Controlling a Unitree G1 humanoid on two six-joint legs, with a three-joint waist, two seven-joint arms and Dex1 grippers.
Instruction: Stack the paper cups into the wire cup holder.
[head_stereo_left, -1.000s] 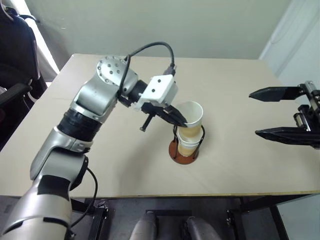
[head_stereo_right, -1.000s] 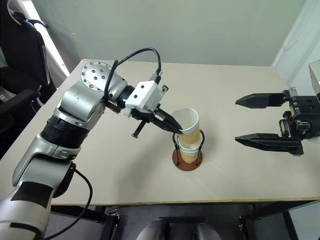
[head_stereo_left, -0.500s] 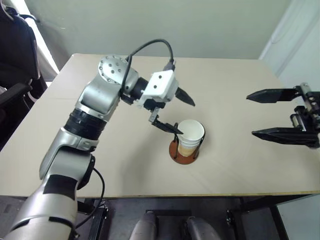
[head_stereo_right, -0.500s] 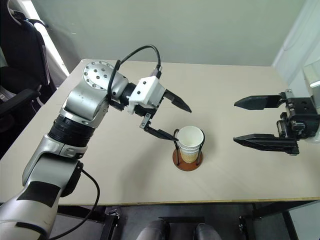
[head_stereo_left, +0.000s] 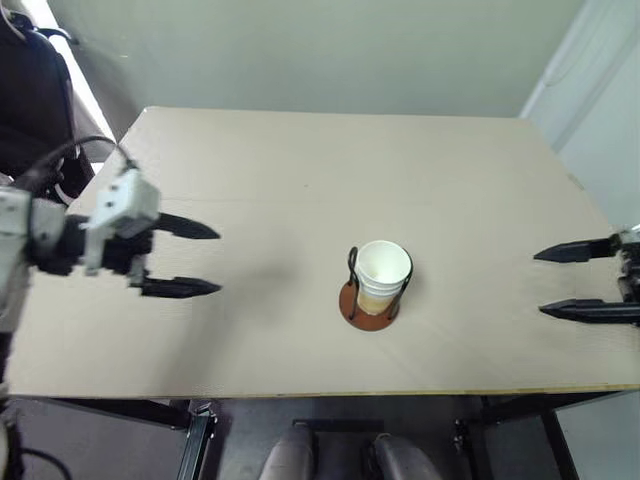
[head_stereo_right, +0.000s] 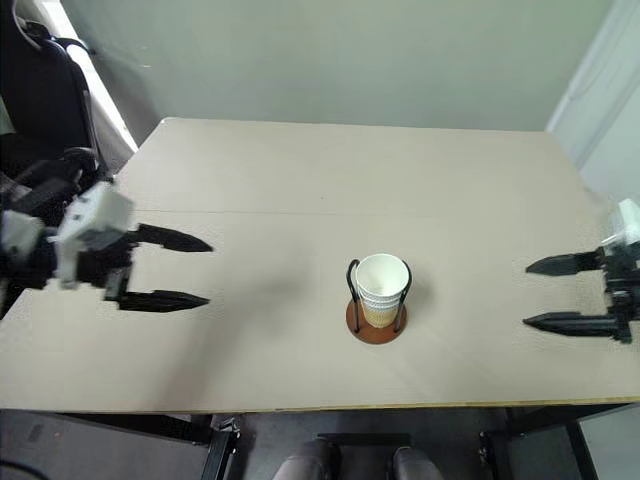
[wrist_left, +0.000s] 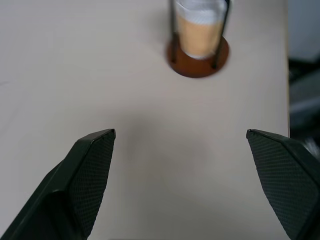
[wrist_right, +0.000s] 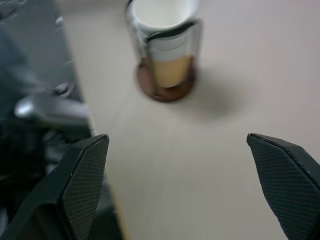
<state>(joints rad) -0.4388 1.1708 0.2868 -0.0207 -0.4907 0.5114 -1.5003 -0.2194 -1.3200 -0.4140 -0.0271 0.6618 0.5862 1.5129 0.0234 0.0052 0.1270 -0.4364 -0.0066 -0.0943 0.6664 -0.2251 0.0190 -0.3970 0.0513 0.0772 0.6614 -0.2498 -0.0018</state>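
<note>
The paper cups (head_stereo_left: 383, 275) stand nested upright in the wire cup holder (head_stereo_left: 369, 305) near the middle front of the table; white rims and a tan side show. Both wrist views look at the same stack: cups (wrist_left: 201, 30) in the holder (wrist_left: 197, 60), and cups (wrist_right: 167, 45) in the holder (wrist_right: 166, 90). My left gripper (head_stereo_left: 200, 258) hovers open and empty over the table's left side, far from the cups. My right gripper (head_stereo_left: 565, 280) is open and empty at the right edge, also well away from the holder.
The beige table (head_stereo_left: 300, 180) spreads wide around the holder. A dark chair (head_stereo_right: 40, 110) stands off its left side. A pale wall runs behind the far edge, and the floor shows beyond the front edge.
My left gripper let go of the top cup, which dropped down into the stack, then opened and swung far left. My right gripper drew back to the right.
</note>
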